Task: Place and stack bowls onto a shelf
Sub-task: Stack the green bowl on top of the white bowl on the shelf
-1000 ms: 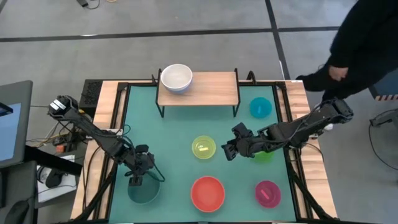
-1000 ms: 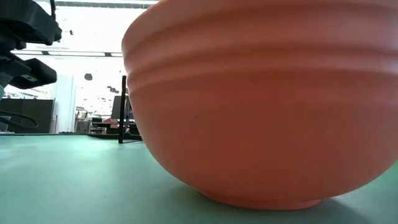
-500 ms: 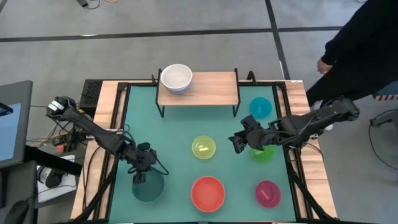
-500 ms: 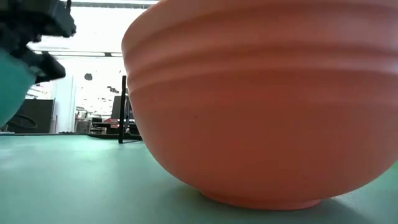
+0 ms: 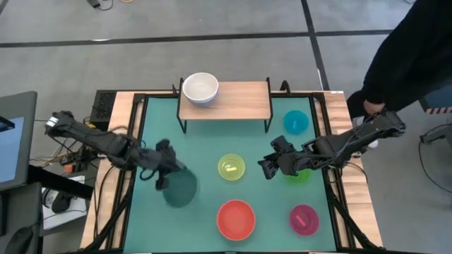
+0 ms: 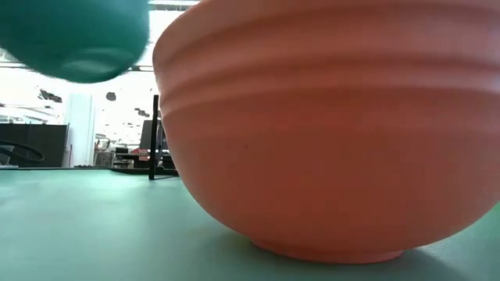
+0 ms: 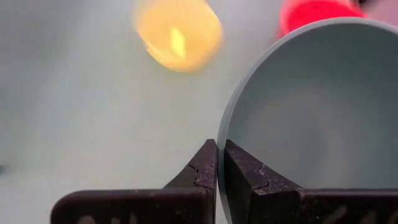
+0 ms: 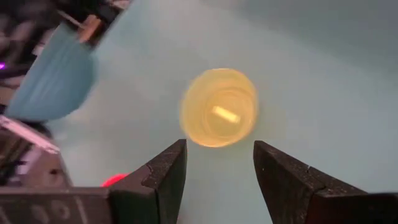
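Your left pincer (image 5: 161,175) is clamped on the rim of the dark teal bowl (image 5: 181,188), lifted clear of the bench (image 5: 205,148); your right pincer (image 5: 265,168) is half open beside the yellow-green bowl (image 5: 231,168)

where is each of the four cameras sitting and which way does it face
High view: overhead, straight down; both arms, shelf, left gripper lifting the dark teal bowl.
Low view: table height, level; red bowl fills it, teal bowl aloft.
Left wrist view: past shut fingers clamping the teal rim.
Right wrist view: between open fingers toward the yellow-green bowl.
Both wrist views share the yellow-green bowl.
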Robot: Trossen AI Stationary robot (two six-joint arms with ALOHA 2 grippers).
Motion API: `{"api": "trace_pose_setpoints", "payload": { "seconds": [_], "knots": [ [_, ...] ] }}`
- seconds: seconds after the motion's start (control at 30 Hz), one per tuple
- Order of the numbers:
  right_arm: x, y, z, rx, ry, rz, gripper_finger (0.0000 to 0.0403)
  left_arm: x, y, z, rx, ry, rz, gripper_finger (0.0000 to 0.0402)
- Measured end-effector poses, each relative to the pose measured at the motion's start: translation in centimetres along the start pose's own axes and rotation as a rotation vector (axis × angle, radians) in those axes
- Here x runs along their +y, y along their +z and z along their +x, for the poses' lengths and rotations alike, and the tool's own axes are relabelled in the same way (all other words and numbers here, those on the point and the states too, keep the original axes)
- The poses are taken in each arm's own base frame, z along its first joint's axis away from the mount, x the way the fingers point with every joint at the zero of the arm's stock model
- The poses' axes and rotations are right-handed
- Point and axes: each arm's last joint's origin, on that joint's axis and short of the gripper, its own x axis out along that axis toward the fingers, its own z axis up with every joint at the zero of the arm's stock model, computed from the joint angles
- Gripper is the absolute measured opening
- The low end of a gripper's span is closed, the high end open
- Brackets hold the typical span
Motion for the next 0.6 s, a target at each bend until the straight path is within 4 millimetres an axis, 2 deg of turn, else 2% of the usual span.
{"api": "trace_pose_setpoints", "payload": {
  "seconds": [0.13, 0.3, 0.47, 0.6],
  "knots": [
    [0.6, -0.6, 0.6, 0.038, 0.031, 0.013, 0.021, 2.3, 3.1, -1.3, -0.109, 0.113, -0.022, 0.0],
    [0.1, -0.4, 0.4, 0.11, 0.024, 0.022, 0.021, 5.8, 7.0, -2.4, -0.213, 0.255, -0.074, 0.0],
    [-1.2, 1.1, -0.9, 0.091, 0.009, -0.024, 0.021, 9.5, 10.6, -3.0, -0.257, 0.348, -0.146, 0.0],
    [-2.3, 2.7, -2.1, 0.052, 0.006, -0.058, 0.021, 12.1, 13.9, -3.4, -0.286, 0.332, -0.193, 0.0]
  ]
}}
